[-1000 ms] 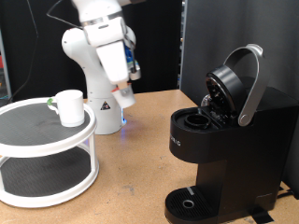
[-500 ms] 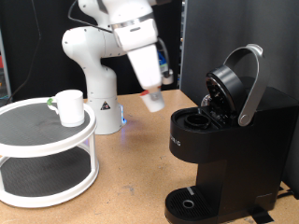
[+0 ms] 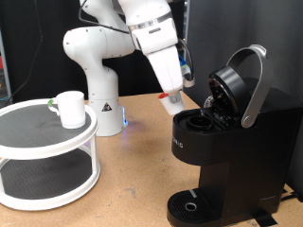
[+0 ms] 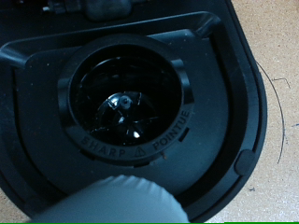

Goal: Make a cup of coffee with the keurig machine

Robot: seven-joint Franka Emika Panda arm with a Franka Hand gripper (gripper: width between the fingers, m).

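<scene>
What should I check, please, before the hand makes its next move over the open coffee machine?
1. Keurig machine lid raised: ok; the lid handle stands up and back.
2. Pod chamber exposed and empty: ok; the wrist view looks straight into it and shows only bare black plastic.
3. Hand over the chamber: not yet; it hangs still to the left of the opening in the exterior view.
4. Pod between the fingers: ok; a small pale pod with red shows at the fingertips.
5. Cup under the spout: not ok; it sits on the white round stand at the exterior view's left.
6. Drip tray free: ok.
</scene>
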